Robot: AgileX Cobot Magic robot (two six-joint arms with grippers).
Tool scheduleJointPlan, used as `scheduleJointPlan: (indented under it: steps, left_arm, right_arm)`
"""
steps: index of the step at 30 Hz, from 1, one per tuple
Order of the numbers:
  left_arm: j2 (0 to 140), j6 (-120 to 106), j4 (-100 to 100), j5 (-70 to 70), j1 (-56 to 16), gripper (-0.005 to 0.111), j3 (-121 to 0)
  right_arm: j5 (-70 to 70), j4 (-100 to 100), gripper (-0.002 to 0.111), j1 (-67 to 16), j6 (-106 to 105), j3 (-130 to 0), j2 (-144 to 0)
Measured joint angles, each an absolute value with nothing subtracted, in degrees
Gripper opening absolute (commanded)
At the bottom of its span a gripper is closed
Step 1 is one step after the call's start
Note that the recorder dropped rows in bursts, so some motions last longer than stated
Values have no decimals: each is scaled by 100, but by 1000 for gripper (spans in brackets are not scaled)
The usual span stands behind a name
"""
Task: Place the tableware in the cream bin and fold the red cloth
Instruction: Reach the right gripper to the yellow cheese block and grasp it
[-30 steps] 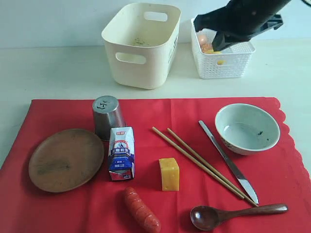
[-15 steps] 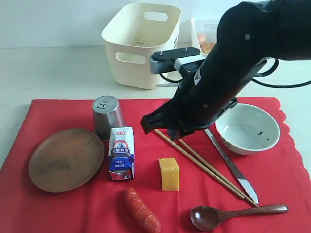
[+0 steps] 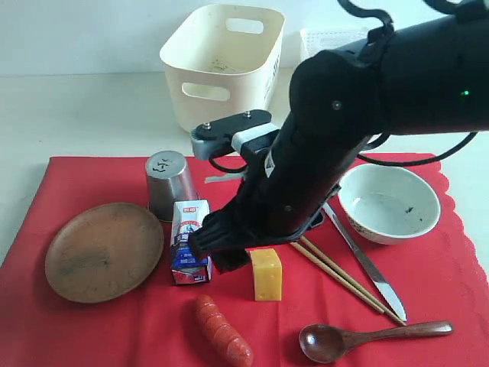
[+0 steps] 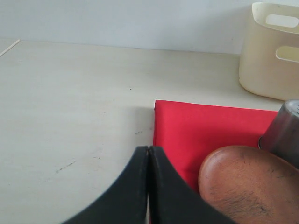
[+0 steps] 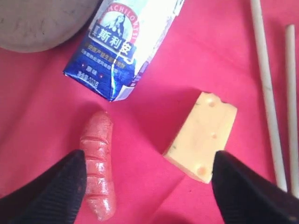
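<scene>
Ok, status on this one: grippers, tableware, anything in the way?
Left gripper shut, empty. Right gripper open above sausage and cheese. Plate, cup, bowl on red cloth, not in cream bin. Milk carton close beside cup.

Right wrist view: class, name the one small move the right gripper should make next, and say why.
Probably shift sideways over the cheese and lower. The right gripper hangs open above the red cloth, with the cheese off-centre by one finger and the sausage by the other, so neither is framed yet.
</scene>
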State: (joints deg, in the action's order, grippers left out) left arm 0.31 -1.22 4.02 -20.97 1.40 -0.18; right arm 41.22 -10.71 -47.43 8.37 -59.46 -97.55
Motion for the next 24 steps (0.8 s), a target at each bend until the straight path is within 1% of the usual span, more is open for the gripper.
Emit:
scheduleJointPlan:
  steps: [15,24]
  left_arm:
    - [31,-122,402,-2097,140,2,-18]
    - [31,-122,402,-2097,140,2,-18]
  right_arm:
    - [4073,-859,72,-4743,1455,-5946,-10624]
    - [4073,-453,72,-4743,1932,-5946,-10696]
